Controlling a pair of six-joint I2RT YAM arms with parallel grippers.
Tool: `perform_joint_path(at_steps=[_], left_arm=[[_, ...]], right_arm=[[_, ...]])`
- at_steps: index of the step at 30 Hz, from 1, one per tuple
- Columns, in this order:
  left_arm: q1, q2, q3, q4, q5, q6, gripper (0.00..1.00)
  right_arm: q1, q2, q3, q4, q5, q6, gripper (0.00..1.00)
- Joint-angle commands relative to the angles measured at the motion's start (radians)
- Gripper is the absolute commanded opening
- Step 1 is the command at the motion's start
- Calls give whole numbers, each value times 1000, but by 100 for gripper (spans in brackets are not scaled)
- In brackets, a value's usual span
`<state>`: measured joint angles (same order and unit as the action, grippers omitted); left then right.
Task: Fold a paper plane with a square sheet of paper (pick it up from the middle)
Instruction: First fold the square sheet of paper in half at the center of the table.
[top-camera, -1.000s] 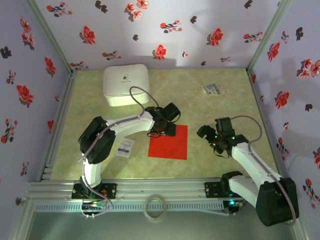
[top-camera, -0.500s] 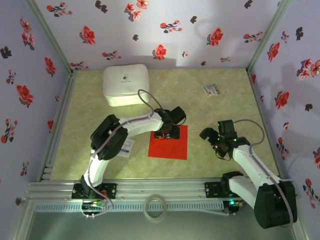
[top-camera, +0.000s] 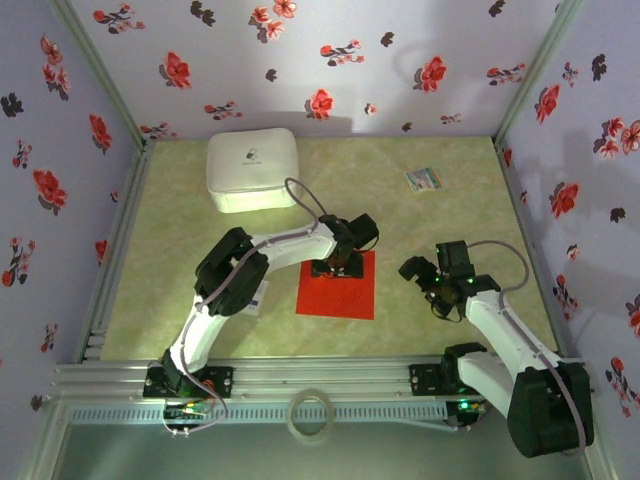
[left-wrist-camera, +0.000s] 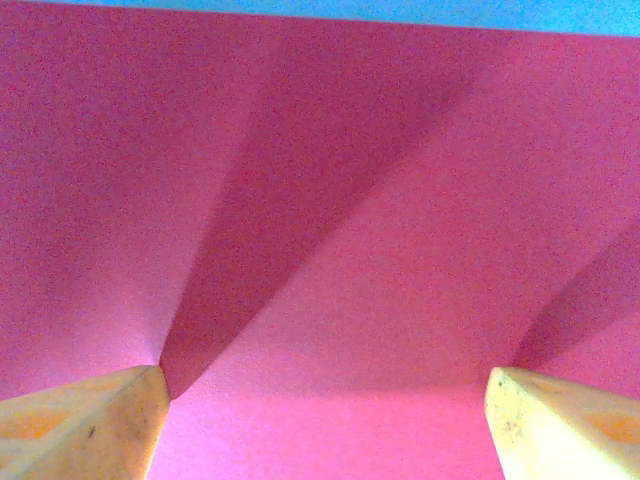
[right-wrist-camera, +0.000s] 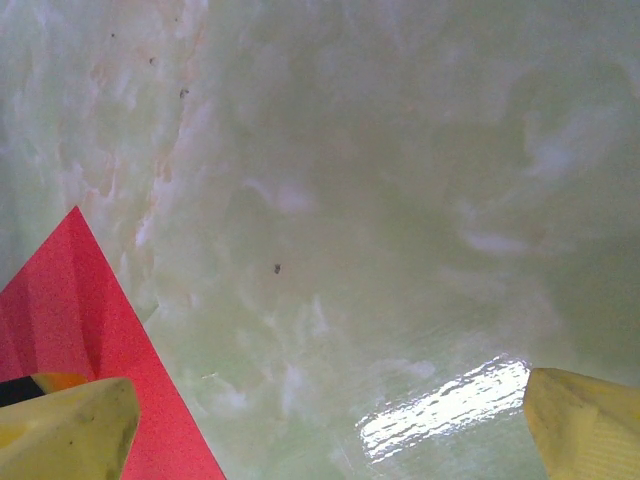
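Top external: red sheet (top-camera: 338, 288) lay flat on the table (top-camera: 450, 220), towards its near edge; left gripper (top-camera: 337, 266) at its far edge, fingers apart; right gripper (top-camera: 428, 288) beside, likewise. Risk: off-centre pinch crumpling it.

The square sheet of paper (top-camera: 345, 292) is thin red paper, matt and smooth. The counter (top-camera: 450, 220) has a glossy, marbled green-cream finish with a bright glare patch. The white box (top-camera: 252, 170) at 11 o'clock looks like smooth plastic. The frame rail (top-camera: 300, 380) at 6 o'clock is ribbed bare metal. The fingers (left-wrist-camera: 80, 425) of the left gripper (left-wrist-camera: 325, 372) look like matt yellow plastic.
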<state>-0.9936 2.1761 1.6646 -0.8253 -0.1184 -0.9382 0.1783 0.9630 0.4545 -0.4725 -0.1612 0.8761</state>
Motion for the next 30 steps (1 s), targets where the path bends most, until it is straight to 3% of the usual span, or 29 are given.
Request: perform_joint_path(at_steps=[1,30], left_arm=[[-12,43,34,-68,-24,-9,84],[-17,110,26,-123,-4,40,80]], right_arm=[[-7,2,-16,7,-15,18,99],[-7,35,-11,21,-41,21,99]])
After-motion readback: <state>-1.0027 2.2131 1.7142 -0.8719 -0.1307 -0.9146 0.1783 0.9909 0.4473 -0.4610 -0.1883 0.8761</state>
